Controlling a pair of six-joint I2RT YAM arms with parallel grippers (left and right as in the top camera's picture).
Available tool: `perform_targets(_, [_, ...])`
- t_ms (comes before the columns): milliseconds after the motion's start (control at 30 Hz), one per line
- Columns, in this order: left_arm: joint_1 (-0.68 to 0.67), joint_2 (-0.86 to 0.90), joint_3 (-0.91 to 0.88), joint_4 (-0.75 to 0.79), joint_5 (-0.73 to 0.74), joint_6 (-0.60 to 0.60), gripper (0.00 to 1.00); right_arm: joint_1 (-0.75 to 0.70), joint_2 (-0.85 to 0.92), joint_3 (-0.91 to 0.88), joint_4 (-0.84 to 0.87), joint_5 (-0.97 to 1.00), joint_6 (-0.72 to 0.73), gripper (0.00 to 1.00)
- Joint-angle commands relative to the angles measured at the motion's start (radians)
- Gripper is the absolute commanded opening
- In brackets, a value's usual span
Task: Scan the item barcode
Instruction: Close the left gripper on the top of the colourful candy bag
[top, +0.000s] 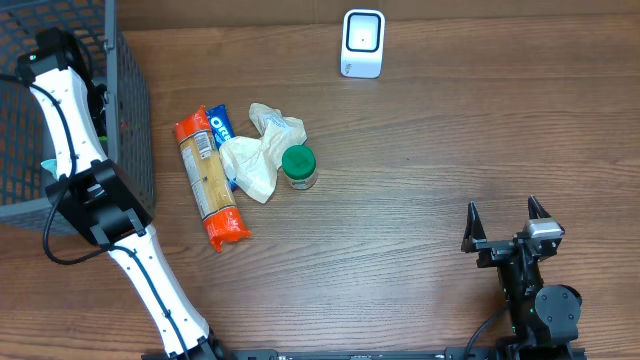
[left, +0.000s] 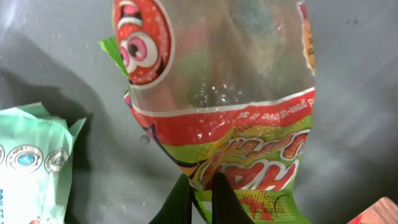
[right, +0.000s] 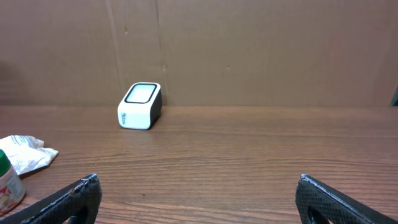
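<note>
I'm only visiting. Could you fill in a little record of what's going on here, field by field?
Left pincer: shut on a red-and-green snack bag, inside the mesh basket
Beside it: green-and-white packet
Right pincer: open, empty, near the front edge of the table
Scanner: white, at the far edge, nothing in front of it
Lying out: pasta packet, Oreo pack, crumpled white bag, green-lidded jar

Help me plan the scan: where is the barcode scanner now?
The scanner stands at the far edge of the table in the overhead view, slightly right of centre, beyond the green-lidded jar; the right wrist view shows it left of centre.
</note>
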Motion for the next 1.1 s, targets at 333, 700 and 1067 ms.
perform_targets(333, [-0.006, -0.219, 0.023, -0.107, -0.014, 0.018, 0.04, -0.002, -0.006, -0.010, 0.004, 0.006, -0.007, 1.00])
perform_targets(700, [0.002, -0.192, 0.012, 0.007, -0.012, 0.024, 0.71, -0.001, -0.006, -0.010, 0.004, 0.006, -0.007, 1.00])
perform_targets(1067, [0.000, -0.077, 0.011, 0.106, -0.009, 0.023, 0.82, -0.001, -0.006, -0.010, 0.004, 0.006, -0.007, 1.00])
